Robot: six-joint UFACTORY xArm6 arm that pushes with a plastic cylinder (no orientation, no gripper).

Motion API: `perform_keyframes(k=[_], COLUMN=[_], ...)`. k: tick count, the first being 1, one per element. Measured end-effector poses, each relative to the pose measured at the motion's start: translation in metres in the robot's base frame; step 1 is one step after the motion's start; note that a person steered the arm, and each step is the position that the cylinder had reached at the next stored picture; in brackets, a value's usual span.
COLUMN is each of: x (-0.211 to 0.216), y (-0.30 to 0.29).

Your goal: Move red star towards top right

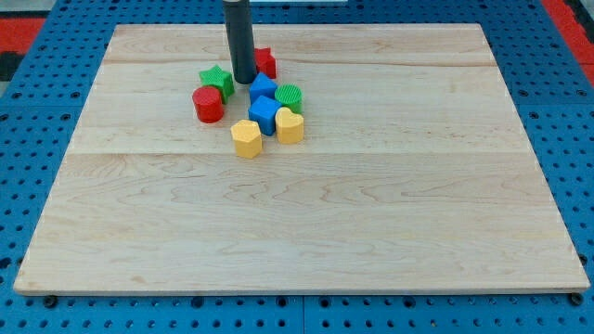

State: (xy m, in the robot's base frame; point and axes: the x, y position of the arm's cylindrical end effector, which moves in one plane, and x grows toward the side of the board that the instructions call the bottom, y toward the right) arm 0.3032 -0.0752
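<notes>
Sitting just left of the red star, my tip looks to be touching it; no jaws here, just a rod holding nothing.

Green star, blue cube (touching neighbours).

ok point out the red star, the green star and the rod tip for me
red star point(267, 62), camera view, on its right part showing beside the rod
green star point(217, 78), camera view, on its top face
my tip point(244, 82), camera view, at the rod's very end, between the two stars
</notes>
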Motion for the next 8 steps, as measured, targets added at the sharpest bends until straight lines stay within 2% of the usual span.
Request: perform_keyframes(k=[3,5,6,8], x=[-0.06,-0.063,-0.078,-0.083], y=[0.011,0.084,0.106,0.202])
